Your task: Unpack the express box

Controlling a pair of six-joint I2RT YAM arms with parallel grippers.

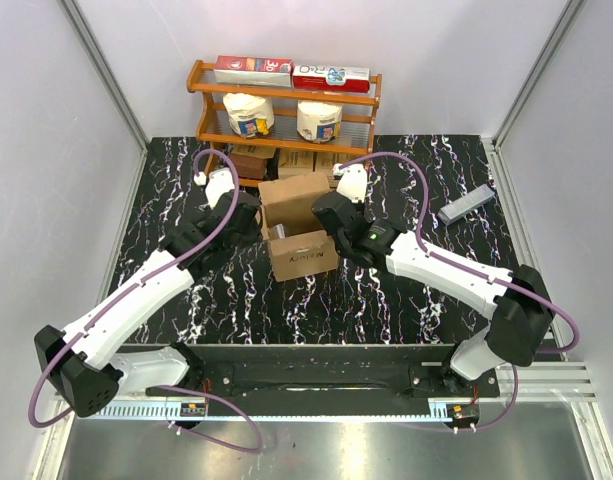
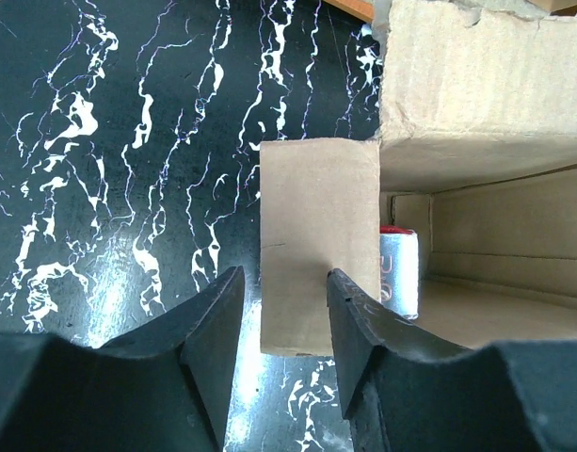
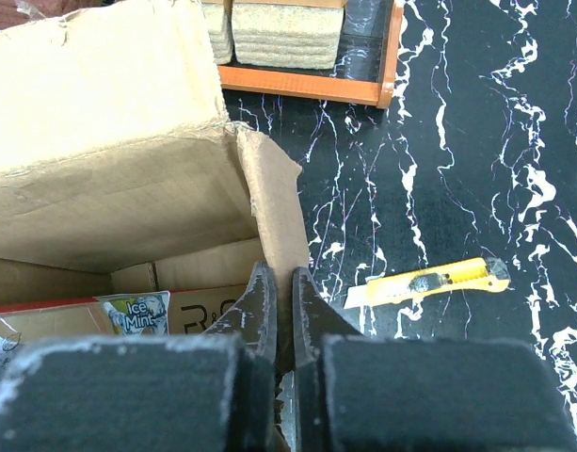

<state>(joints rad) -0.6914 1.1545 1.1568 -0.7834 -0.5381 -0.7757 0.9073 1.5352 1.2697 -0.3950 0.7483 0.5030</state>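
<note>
Closest to the lens in the right wrist view, the right claw (image 3: 280,275) has its two black fingers (image 3: 260,311) lying almost together, with only a sliver between them. The torn edge of a side flap (image 3: 269,198) of the express box (image 3: 100,122) runs down into that sliver, so the claw is pinched on the flap. Just left of this claw the box gapes open, and inside it lies a packet printed "Ice Mint" (image 3: 134,312) beside a red strip. To the claw's right, apart from it on the black marbled table (image 3: 476,141), lies a yellow utility knife (image 3: 429,282). Ahead, past the box, an orange wooden shelf (image 3: 312,89) bears small cartons (image 3: 286,28).

The left claw (image 2: 286,278) has its jaws well apart. The opposite flap (image 2: 316,217) shows in the gap, its right part behind the right-hand finger; whether either finger touches it cannot be told. Right of that claw, inside the box, is a white cylinder with a red top (image 2: 399,273), which the other wrist view does not show.

From above, the box sits between the two claws, in front of the shelf. Only this view shows the shelf's upper tiers, with paper rolls (image 1: 248,113) and toothpaste cartons (image 1: 254,68). Far right of the right claw lies a grey flat thing (image 1: 466,203); whether it is the knife cannot be told.
</note>
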